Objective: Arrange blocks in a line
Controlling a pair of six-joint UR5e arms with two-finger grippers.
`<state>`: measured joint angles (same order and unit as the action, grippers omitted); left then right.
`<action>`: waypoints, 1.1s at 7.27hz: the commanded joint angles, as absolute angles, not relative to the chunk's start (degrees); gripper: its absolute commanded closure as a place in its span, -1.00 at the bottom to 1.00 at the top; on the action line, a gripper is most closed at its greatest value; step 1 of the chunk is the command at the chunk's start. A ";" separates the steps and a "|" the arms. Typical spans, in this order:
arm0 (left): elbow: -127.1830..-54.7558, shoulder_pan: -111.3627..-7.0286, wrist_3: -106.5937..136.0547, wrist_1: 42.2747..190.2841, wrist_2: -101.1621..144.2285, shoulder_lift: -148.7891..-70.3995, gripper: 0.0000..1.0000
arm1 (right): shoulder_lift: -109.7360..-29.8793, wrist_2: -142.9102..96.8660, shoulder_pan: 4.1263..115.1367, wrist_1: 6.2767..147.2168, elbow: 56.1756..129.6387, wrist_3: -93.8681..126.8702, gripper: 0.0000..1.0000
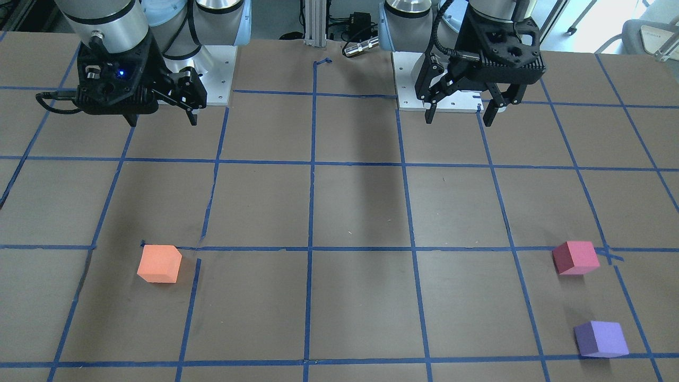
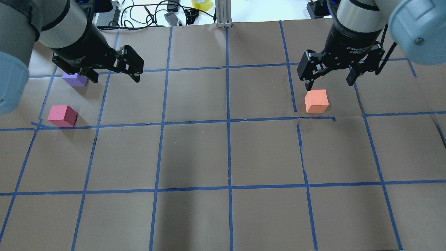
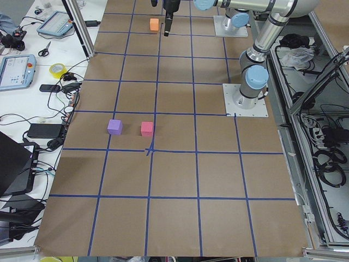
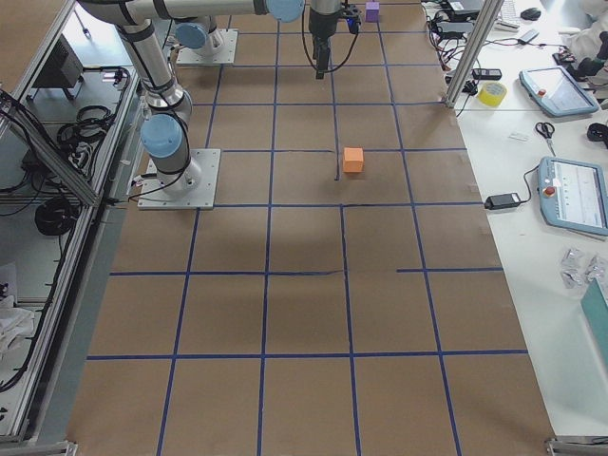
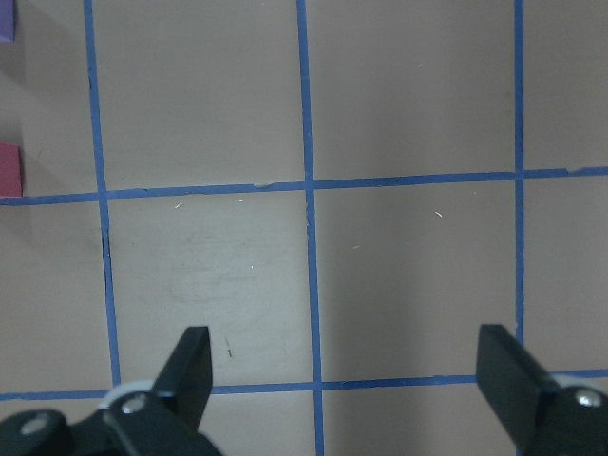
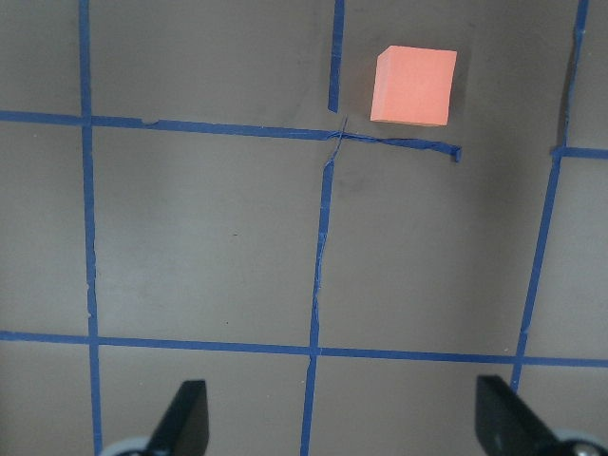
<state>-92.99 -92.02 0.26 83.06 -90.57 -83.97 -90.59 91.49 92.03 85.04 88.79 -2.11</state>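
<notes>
Right wrist-mounted, orange block (image 6: 413, 85) beyond right gripper (image 6: 347, 407) — apart

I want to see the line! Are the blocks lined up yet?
Not yet. The orange block sits alone on the robot's right; the pinkish-red block and purple block sit far off on its left. Nothing is in hand: the left gripper and right gripper hang open, empty. All the moving is left.
</notes>
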 commanded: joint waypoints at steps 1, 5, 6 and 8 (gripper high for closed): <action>-92.90 -92.02 0.26 83.06 -90.53 -83.94 -1.00 | -90.62 91.58 92.02 84.90 88.94 -2.11 -1.00; -92.99 -92.02 0.26 83.06 -90.53 -83.94 -1.00 | -91.23 91.41 92.02 85.16 88.86 -2.02 -1.00; -92.99 -92.02 0.26 83.06 -90.53 -84.02 -1.00 | -91.49 91.49 91.93 84.82 88.86 -2.02 -1.00; -93.16 -92.11 0.35 83.06 -90.53 -83.94 -1.00 | -92.63 91.49 91.93 84.81 88.86 -1.85 -1.00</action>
<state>-93.07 -92.03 0.28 83.06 -90.49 -83.99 -92.14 91.49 91.94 84.85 88.86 -1.94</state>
